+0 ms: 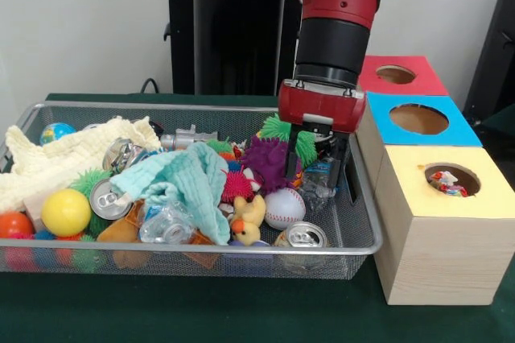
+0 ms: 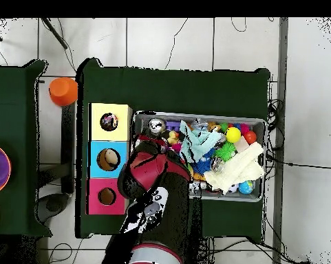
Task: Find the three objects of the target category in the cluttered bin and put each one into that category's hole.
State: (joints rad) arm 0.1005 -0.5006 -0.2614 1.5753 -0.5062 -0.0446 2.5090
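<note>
The wire mesh bin (image 1: 201, 250) is full of clutter; it also shows in the overhead view (image 2: 195, 115). The cream-yellow knitted cloth (image 1: 72, 154) lies at its left end, on the right in the overhead view (image 2: 238, 168). My gripper (image 1: 317, 172) hangs inside the bin's right end, open, its fingers (image 1: 291, 154) straddling a clear plastic bottle (image 1: 320, 180) without holding anything. The yellow-topped hole (image 1: 451, 179) is on the nearest wooden box (image 2: 109, 122). A multicoloured confetti piece (image 1: 448, 185) shows inside it. No other confetti cloth is in sight.
A teal cloth (image 1: 189, 182) drapes over the bin's middle. Cans (image 1: 109, 196) (image 1: 304, 236), a baseball (image 1: 283, 208), a purple spiky ball (image 1: 269, 162) and a yellow ball (image 1: 66, 212) lie around it. The blue-topped hole (image 1: 418, 119) and the red-topped hole (image 1: 396, 75) stand behind the yellow one.
</note>
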